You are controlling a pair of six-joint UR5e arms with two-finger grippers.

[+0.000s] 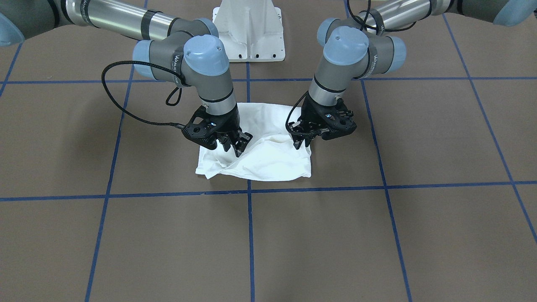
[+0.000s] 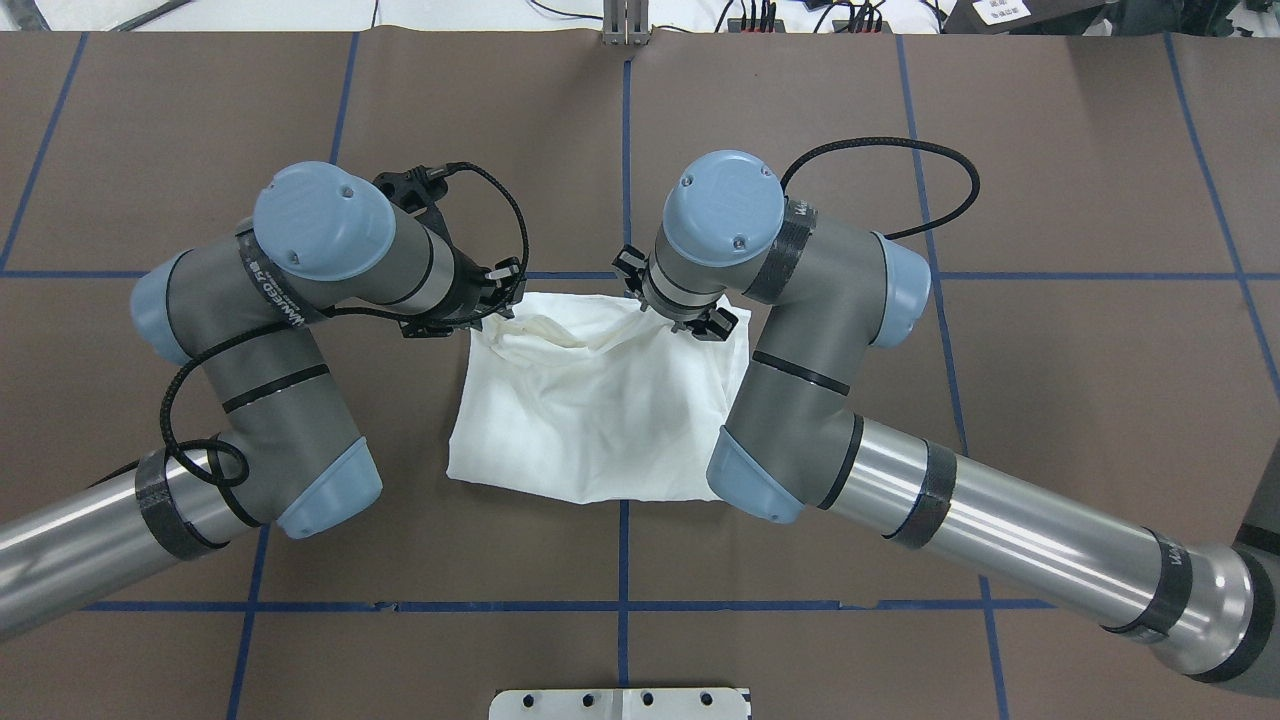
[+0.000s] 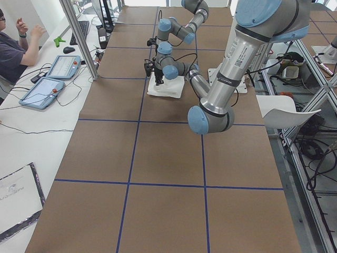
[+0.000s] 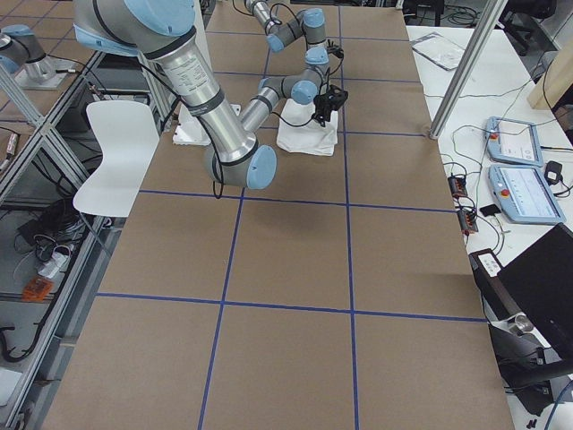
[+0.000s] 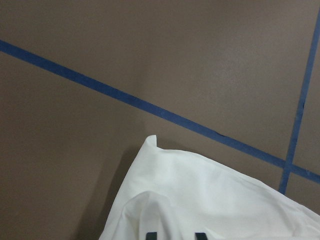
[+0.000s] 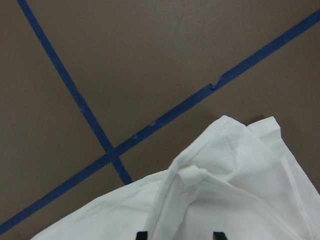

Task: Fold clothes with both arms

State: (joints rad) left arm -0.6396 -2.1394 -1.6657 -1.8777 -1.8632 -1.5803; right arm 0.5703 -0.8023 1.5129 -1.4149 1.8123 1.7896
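A white T-shirt (image 1: 268,161) of soft, matt cloth, creased and rumpled, lies on a surface (image 1: 335,243) covered in matt brown, paper-like sheeting marked with smooth blue tape (image 1: 250,235). The left arm (image 1: 333,82) and right arm (image 1: 214,84) have shiny silver metal tubes, matt grey joint housings and smooth light blue caps. A black braided cable (image 1: 110,90) loops beside the right arm. The left gripper (image 1: 303,142) and right gripper (image 1: 233,149) look matt black. The pedestal (image 1: 251,29) is glossy white painted metal.

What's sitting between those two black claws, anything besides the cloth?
Only the white shirt: a rumpled ridge of it runs between the left gripper and the right gripper, seen best in the front-facing view.
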